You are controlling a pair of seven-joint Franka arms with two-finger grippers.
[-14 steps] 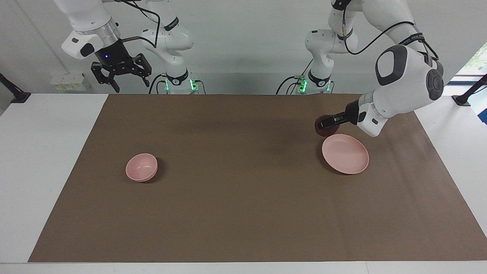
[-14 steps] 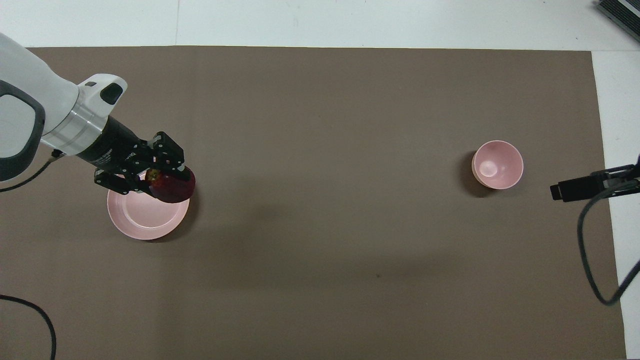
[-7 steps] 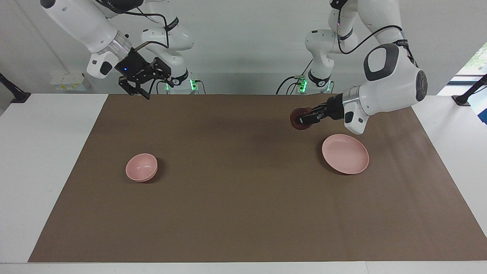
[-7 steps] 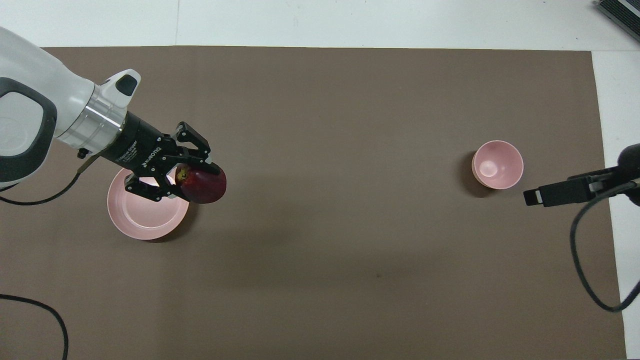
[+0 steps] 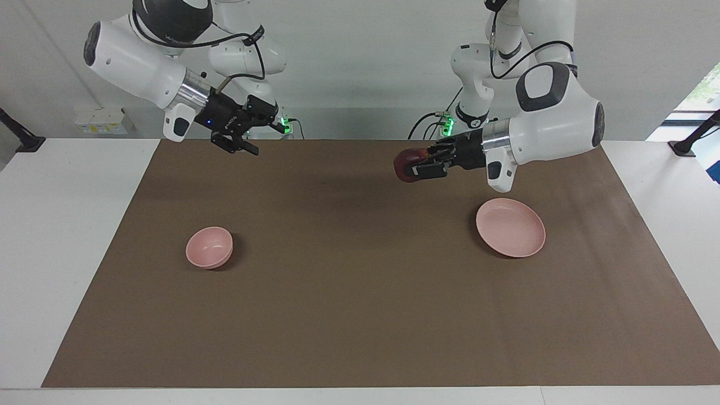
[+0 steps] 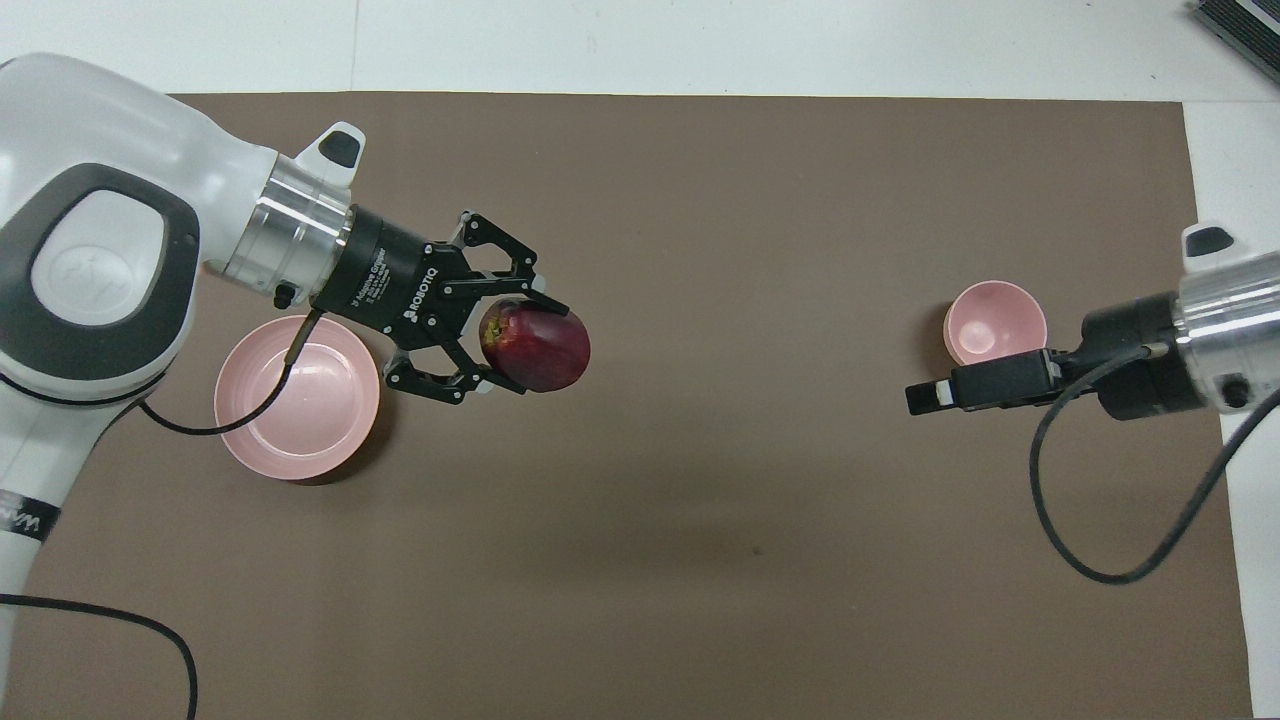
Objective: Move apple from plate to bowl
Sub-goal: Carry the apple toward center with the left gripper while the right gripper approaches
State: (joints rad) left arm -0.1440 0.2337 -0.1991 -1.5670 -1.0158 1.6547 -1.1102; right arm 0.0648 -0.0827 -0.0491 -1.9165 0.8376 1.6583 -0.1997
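Note:
My left gripper [image 5: 412,164] is shut on the dark red apple [image 5: 404,163] and holds it in the air over the brown mat, beside the plate toward the table's middle. The grip also shows in the overhead view, with the gripper [image 6: 530,346] around the apple [image 6: 540,348]. The pale pink plate [image 5: 511,228] [image 6: 300,425] lies empty at the left arm's end. The small pink bowl [image 5: 209,247] [image 6: 993,322] stands empty toward the right arm's end. My right gripper [image 5: 263,138] [image 6: 925,397] is open and empty, raised over the mat near the bowl.
A brown mat [image 5: 360,292] covers most of the white table [image 5: 67,236]. A black cable [image 6: 1100,572] hangs from the right arm over the mat near the bowl. Another cable [image 6: 150,620] trails by the left arm.
My left gripper has lifted the apple higher and carried it off the plate toward the table's middle. My right arm has swung in from the table's end toward the middle.

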